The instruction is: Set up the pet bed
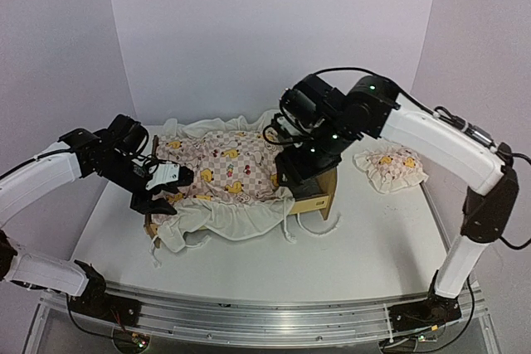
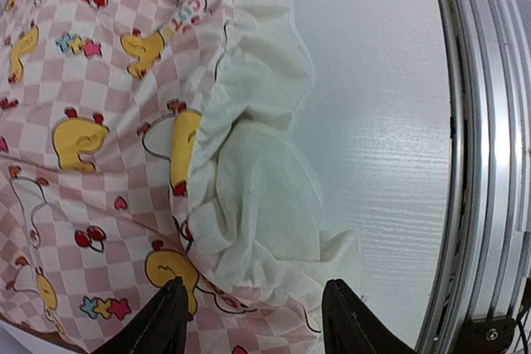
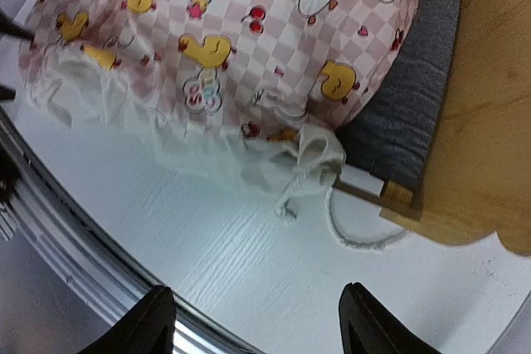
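Note:
The pet bed [image 1: 320,194] is a light-wood frame standing mid-table; its headboard [image 3: 481,122] and dark grey base [image 3: 408,97] show in the right wrist view. A pink checked duck quilt [image 1: 228,167] with a cream ruffle [image 2: 257,172] is draped over it and spills onto the table in front. My left gripper [image 1: 166,191] hovers at the quilt's left end, open [image 2: 257,314], its fingers straddling the ruffled edge without pinching it. My right gripper [image 1: 295,178] hangs over the bed's headboard end, open [image 3: 257,321], with only bare table between its fingers.
A small matching pillow [image 1: 390,168] lies on the table right of the bed. Loose white tie strings [image 3: 365,240] trail from the quilt's corner by the frame. The metal rail [image 1: 265,312] runs along the table's near edge.

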Controlling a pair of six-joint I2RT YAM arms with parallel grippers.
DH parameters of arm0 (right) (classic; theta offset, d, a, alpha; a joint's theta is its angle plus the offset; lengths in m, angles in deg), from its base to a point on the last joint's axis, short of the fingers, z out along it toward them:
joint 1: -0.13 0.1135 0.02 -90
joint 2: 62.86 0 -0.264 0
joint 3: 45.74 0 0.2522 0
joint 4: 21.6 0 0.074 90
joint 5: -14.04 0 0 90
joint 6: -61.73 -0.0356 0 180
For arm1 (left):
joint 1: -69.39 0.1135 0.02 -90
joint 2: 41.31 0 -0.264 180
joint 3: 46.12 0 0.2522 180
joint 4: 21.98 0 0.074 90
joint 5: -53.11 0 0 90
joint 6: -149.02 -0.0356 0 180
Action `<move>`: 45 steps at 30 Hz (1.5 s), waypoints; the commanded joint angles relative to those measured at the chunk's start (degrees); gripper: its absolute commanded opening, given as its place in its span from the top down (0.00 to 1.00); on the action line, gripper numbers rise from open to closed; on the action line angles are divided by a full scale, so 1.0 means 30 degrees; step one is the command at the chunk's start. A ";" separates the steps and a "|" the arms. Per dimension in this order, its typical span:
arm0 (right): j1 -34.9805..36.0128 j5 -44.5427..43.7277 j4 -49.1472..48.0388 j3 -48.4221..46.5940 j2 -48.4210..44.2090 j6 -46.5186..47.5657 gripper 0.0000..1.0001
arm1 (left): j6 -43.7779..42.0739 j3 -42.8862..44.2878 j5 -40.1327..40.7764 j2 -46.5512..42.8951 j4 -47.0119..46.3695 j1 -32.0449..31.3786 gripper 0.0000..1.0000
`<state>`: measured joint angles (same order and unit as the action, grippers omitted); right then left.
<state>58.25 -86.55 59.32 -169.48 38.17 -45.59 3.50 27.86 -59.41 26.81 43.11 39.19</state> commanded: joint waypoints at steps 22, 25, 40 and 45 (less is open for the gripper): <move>-0.4474 -0.5685 -0.1240 0.1845 0.4222 -0.1313 1.00 | -0.1243 -0.1993 0.1154 0.1150 0.0123 0.2534 1.00; -0.4574 -0.7637 0.0361 0.1445 0.3846 -0.1077 1.00 | -0.1905 -0.1385 0.1064 0.1554 0.0455 0.3171 1.00; -0.5063 -0.5228 0.1598 0.2994 0.3714 -0.1672 0.82 | -0.4106 -0.1177 -0.2392 0.0935 0.3368 0.3269 1.00; -0.5049 -0.2049 0.1515 -0.2161 0.4506 0.0865 0.48 | -0.5950 0.0943 -0.3999 0.1720 0.6015 0.3280 0.59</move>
<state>43.99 -99.77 62.50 -163.82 50.67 -47.95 -9.60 24.07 -65.04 31.39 53.02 48.77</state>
